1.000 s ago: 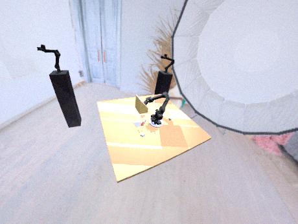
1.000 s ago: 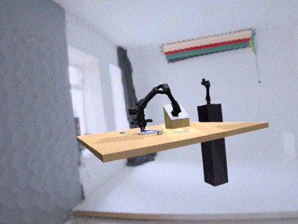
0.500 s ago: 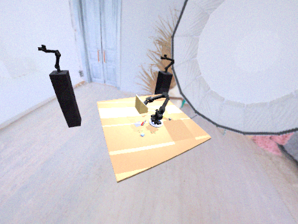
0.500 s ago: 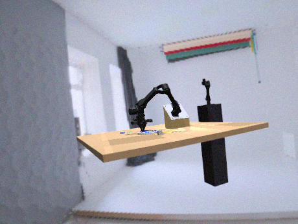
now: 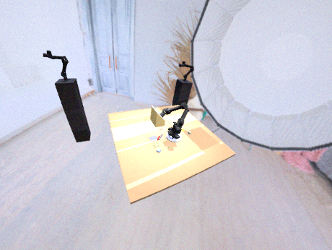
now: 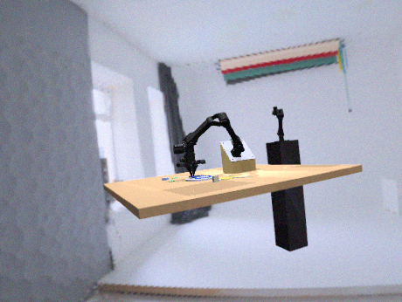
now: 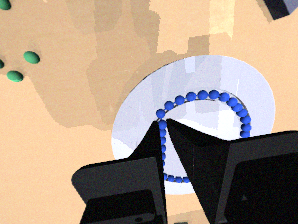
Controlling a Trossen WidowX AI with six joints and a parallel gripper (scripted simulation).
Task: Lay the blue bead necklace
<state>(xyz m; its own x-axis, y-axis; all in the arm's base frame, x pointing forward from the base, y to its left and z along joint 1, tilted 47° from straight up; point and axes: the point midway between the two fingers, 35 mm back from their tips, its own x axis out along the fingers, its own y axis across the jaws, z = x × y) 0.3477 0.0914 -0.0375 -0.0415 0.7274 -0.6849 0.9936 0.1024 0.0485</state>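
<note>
The white round bead board (image 7: 255,75) lies on the table under my gripper. The blue bead necklace (image 7: 202,94) (image 6: 202,177) lies on it as an uneven loop. In the wrist view its top and right beads curve in an arc along a thin dark line. Its left beads run nearly straight down from my fingertips, and a short row shows at the bottom. My gripper (image 7: 161,123) (image 6: 192,175) points down, low over the board, shut on the necklace at its upper left corner. My fingers hide the lower right of the loop.
Green beads (image 7: 31,57) lie left of the board in the wrist view. A small grey block (image 6: 215,179) is near the board. A box with a sloped top (image 6: 238,166) (image 5: 157,119) stands on the table. A red object (image 5: 159,137) and a blue one (image 5: 159,150) lie nearby.
</note>
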